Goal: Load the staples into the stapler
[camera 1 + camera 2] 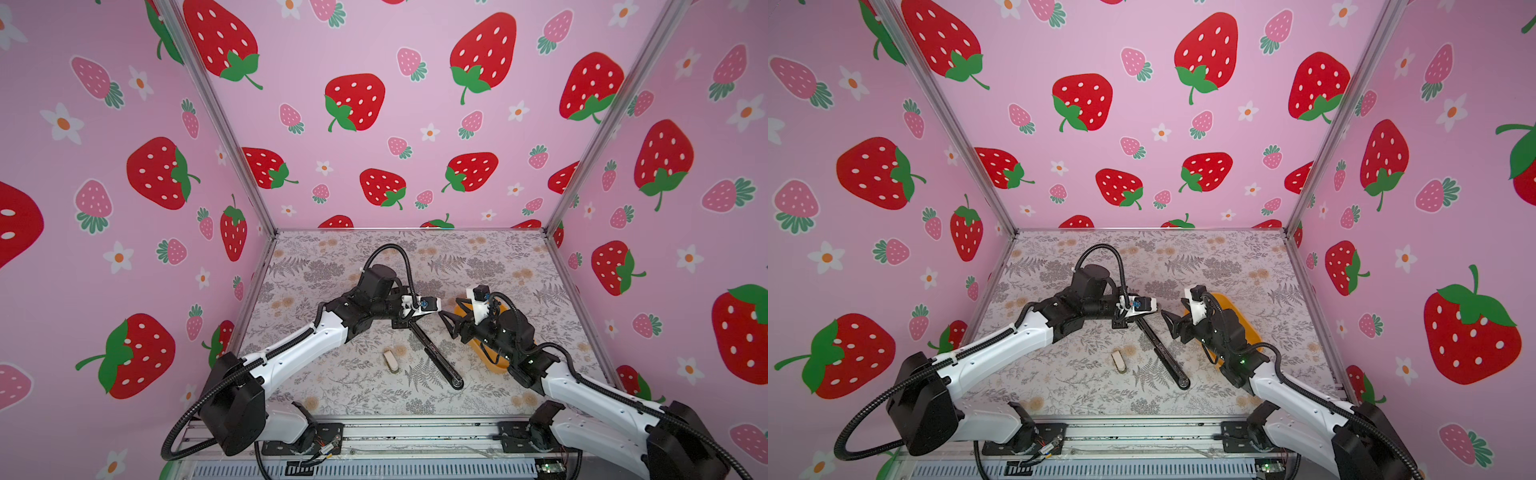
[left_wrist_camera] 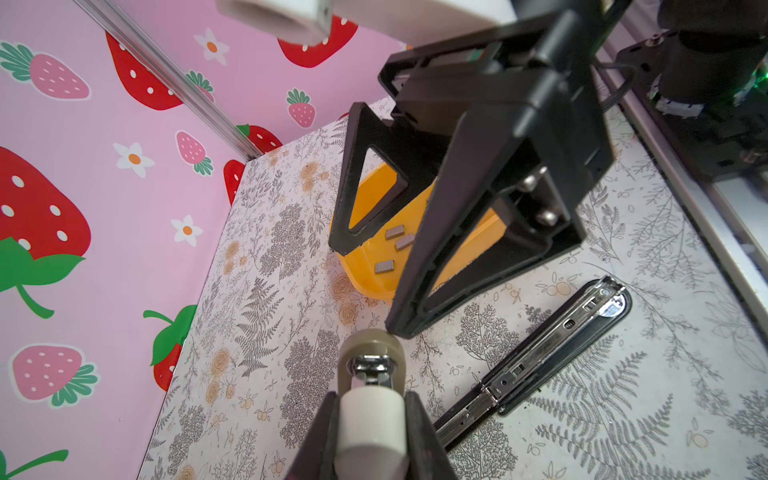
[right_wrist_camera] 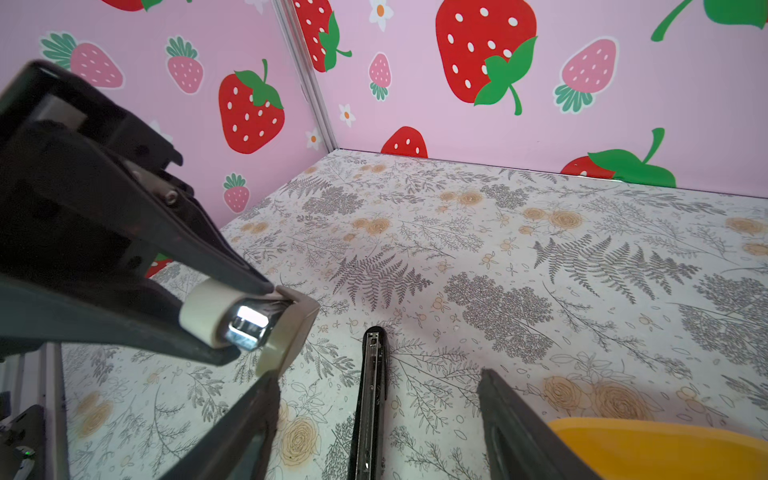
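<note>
**Right fingers poised between tray and stapler**

The right fingers [image 2: 478, 158] are standing apart, hovering at the stapler-side edge of the orange tray [image 1: 494, 365]. The staples [image 2: 395, 232] are lying flat inside it, close by the tips. The black stapler [image 2: 552, 353] is lying opened on the surface beside the tray, its long axis running from the left fingers [image 2: 422, 436] toward the front. Those are clamping a pale chrome-tipped piece [image 2: 370, 419]. The right arm is sitting nearer the staples, so the pick is probably falling to it.

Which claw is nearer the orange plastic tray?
Right. The right claw hangs open at the end of the orange plastic tray; the left claw sits beyond, shut on a pale chrome-tipped piece.
</note>
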